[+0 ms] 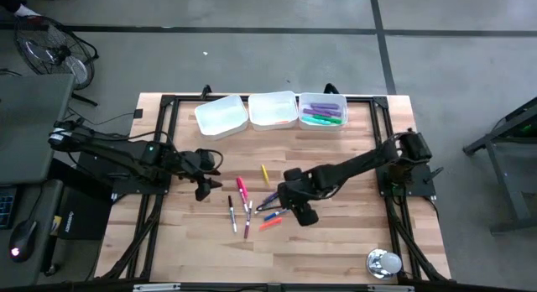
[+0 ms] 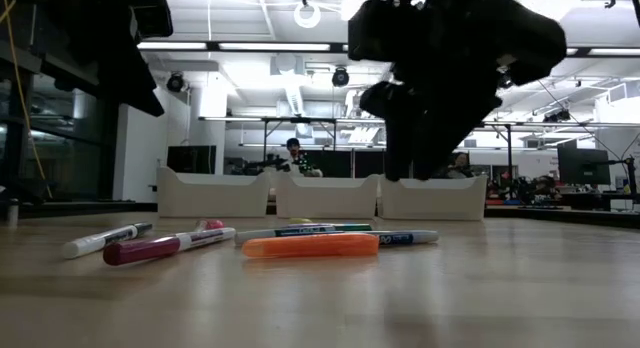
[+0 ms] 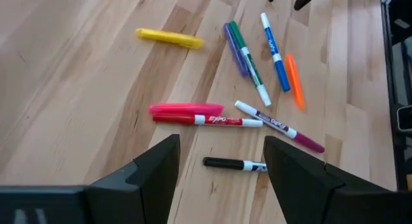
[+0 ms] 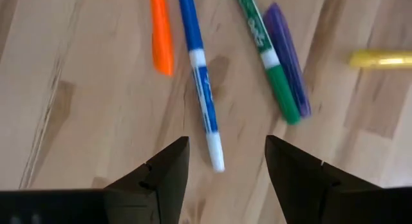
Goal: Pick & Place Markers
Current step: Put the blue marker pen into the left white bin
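Observation:
Several markers lie flat on the wooden table's middle: a yellow one [image 1: 265, 174], a pink one and a red one [image 1: 242, 190], a black-capped one [image 1: 232, 213], a blue one [image 4: 201, 76], an orange one [image 4: 161, 37], and a green one [image 4: 267, 53] beside a purple one [image 4: 290, 56]. My right gripper [image 4: 226, 143] is open above the blue marker's white end and touches nothing. My left gripper [image 3: 222, 143] is open left of the pile [image 1: 205, 179], above the black-capped marker [image 3: 235, 163].
Three white trays stand in a row at the table's far edge: the left [image 1: 221, 116], the middle [image 1: 273, 109], and the right [image 1: 323, 110], which holds purple and green markers. A shiny round object [image 1: 384, 263] sits near the front right corner.

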### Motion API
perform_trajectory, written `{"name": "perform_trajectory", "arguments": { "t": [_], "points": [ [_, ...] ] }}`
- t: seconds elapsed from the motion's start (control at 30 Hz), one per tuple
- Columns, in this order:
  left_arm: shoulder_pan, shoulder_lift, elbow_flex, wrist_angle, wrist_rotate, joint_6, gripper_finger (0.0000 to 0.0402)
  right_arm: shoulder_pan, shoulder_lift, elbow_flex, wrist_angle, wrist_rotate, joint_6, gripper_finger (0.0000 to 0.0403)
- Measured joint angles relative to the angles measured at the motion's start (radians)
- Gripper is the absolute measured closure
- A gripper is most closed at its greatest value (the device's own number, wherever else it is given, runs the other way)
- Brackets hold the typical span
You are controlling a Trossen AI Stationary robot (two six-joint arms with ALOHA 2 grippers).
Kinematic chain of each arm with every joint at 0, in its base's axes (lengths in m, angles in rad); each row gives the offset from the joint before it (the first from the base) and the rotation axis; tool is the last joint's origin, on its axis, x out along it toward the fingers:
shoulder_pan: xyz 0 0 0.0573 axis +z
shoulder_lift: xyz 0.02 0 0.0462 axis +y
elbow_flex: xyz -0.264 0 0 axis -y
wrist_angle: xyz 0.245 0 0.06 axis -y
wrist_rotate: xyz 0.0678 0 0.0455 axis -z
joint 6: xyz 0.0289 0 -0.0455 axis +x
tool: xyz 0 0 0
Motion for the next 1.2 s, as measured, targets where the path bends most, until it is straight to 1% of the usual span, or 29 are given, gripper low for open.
{"name": "perform_trajectory", "arguments": {
  "t": [0.3, 0.5, 0.67, 1.03, 1.1, 1.2],
  "points": [
    [0.000, 0.001, 0.000, 0.010, 0.002, 0.007, 0.0179, 0.010, 0.063, 0.000, 0.012, -0.048, -0.017, 0.0211],
    [0.000, 0.001, 0.000, 0.009, 0.002, 0.018, 0.0179, 0.016, 0.101, 0.000, 0.013, -0.044, -0.021, 0.0210],
    [0.000, 0.001, 0.000, 0.006, 0.002, 0.018, 0.0179, 0.017, 0.122, 0.000, 0.011, -0.019, -0.019, 0.0210],
    [0.000, 0.001, 0.000, -0.015, 0.014, 0.025, 0.0179, 0.016, 0.183, 0.005, 0.007, -0.023, -0.018, 0.0211],
    [0.000, 0.001, 0.000, -0.020, 0.015, 0.025, 0.0179, 0.017, 0.185, 0.005, 0.006, -0.023, -0.024, 0.0216],
    [0.000, 0.001, 0.000, -0.024, 0.019, 0.025, 0.0179, 0.017, 0.190, 0.005, 0.006, -0.027, -0.033, 0.0233]
  ]
}}
